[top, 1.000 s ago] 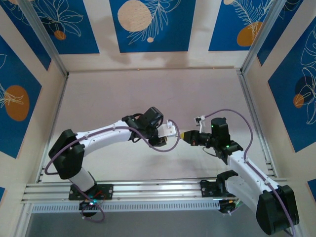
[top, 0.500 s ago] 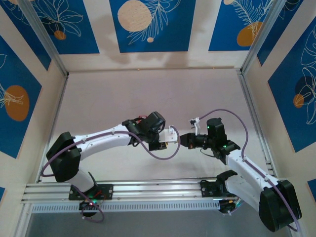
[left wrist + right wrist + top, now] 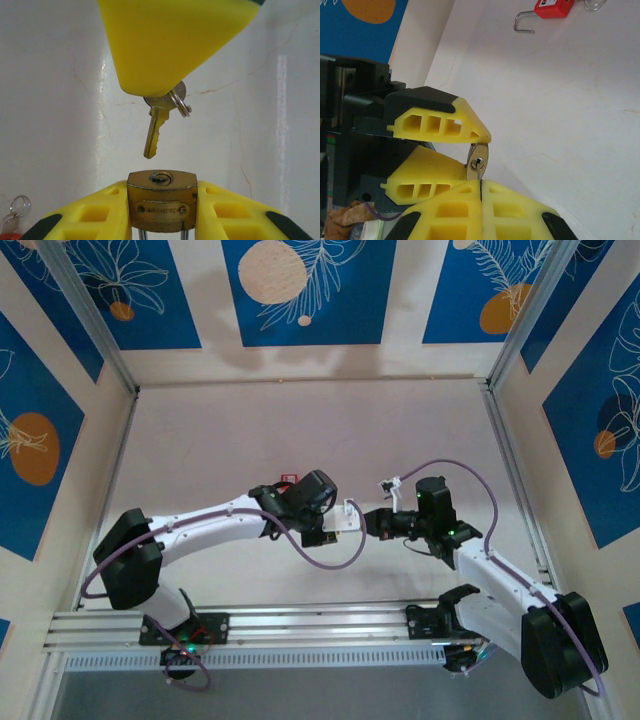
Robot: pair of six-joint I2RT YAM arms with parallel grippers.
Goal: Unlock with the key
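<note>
step: seat key in lock | right claw [image 3: 481, 192]: pinched shut on key [image 3: 154, 131] | left claw [image 3: 161, 216]: gripping brass padlock [image 3: 161, 199], keyhole [image 3: 161, 178] just beyond key tip, slightly off-line | do well: straighten tilted blade, centre on slot, advance slowly, hold padlock steady

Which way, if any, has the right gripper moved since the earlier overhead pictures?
Yes: the right gripper moved slightly left, away from the right-hand side rail.
</note>
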